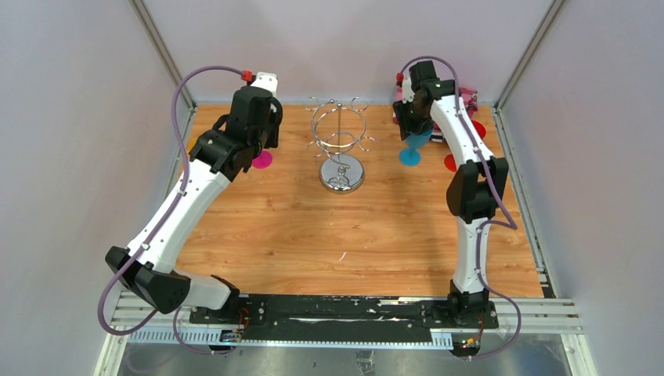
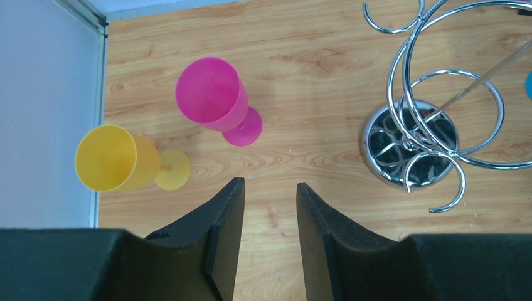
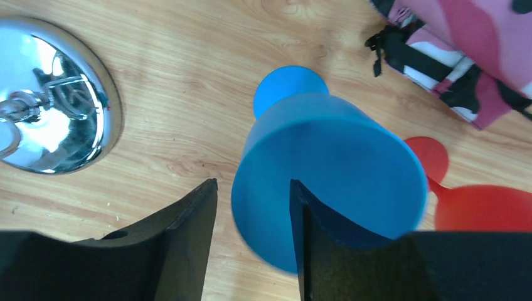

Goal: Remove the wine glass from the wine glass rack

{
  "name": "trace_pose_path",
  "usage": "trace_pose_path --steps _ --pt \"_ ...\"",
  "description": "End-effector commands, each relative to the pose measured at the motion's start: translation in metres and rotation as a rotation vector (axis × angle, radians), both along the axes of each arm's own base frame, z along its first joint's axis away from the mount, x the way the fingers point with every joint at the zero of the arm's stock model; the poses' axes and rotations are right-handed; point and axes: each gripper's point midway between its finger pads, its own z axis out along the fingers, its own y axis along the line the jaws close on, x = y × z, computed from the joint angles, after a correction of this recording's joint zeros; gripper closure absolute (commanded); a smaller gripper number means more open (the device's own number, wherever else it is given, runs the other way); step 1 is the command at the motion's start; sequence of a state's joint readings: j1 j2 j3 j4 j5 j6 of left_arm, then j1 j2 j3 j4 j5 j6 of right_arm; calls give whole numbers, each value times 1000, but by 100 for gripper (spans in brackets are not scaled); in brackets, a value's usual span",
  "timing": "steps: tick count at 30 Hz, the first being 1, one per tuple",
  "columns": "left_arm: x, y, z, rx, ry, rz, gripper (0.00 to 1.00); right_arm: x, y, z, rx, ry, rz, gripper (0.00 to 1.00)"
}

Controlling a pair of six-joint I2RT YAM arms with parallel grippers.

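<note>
1. The wine glass rack point(image 1: 342, 174) stands upright on its round mirrored base, toward the 12 o'clock side of the wooden table point(image 1: 313, 243) and between the two arms.
2. The blue wine glass point(image 3: 326, 163) stands on its foot on the wood at about 3 o'clock from the rack's base. It is near the rack but clear of its wire loops.
3. The right gripper point(image 3: 252, 188) hangs over that glass with its jaws spread. One finger is outside the bowl at 9 o'clock and the other lies across the mouth, so that side of the rim sits between them. A sliver of wood shows between the outer finger and the bowl, and nothing is clamped.
4. The left gripper point(image 2: 268, 188) is released and holds nothing. It hangs above bare wood at 9 o'clock from the rack.
5. In the left wrist view, a pink glass point(image 2: 210, 94) stands upright at 11 o'clock from the fingers. A yellow glass point(image 2: 110, 157) stands near it at 8 o'clock, by the side wall.
6. In the right wrist view, a red glass point(image 3: 483, 210) sits just beside the blue one at 4 o'clock. A camouflage pouch point(image 3: 464, 50) lies at 1 o'clock.
</note>
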State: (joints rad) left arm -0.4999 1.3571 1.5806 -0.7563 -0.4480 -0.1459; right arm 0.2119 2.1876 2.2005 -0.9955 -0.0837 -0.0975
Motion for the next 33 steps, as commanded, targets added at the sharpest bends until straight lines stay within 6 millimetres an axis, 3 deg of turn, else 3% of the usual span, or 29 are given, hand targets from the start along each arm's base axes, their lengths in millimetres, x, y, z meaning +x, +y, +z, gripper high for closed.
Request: trace_pose_path --steps 1,4,7,14,15,16,17,19,23,29,33 --pt "6 -3 -4 5 -3 7 57 -17 -1 52 -21 -89 -7 48" --pt "5 -3 -4 4 -2 7 54 -21 0 70 -18 -128 -9 42" --pt "6 -3 -4 3 -8 8 52 -26 2 87 -20 -173 -14 22" --pt "6 -7 0 -13 -27 -11 45 -49 3 141 -40 -336 -66 16" --pt "6 -9 1 -22 -32 -23 44 -55 7 144 -27 -347 -58 5" --pt "6 -12 2 -32 -38 -38 42 -61 12 149 -9 -364 -51 1" --pt "6 -14 2 -39 -41 -52 34 -66 19 154 16 -384 -36 1" --pt "6 -20 3 -55 -44 -81 28 -77 33 161 65 -409 1 1" --pt "4 -29 3 -74 -41 -129 26 -101 59 168 110 -448 72 1" --pt "-8 -44 14 -133 -106 -253 21 -124 66 180 98 -532 46 1" --pt "-22 -60 18 -198 -171 -374 13 -135 63 176 103 -581 8 1"
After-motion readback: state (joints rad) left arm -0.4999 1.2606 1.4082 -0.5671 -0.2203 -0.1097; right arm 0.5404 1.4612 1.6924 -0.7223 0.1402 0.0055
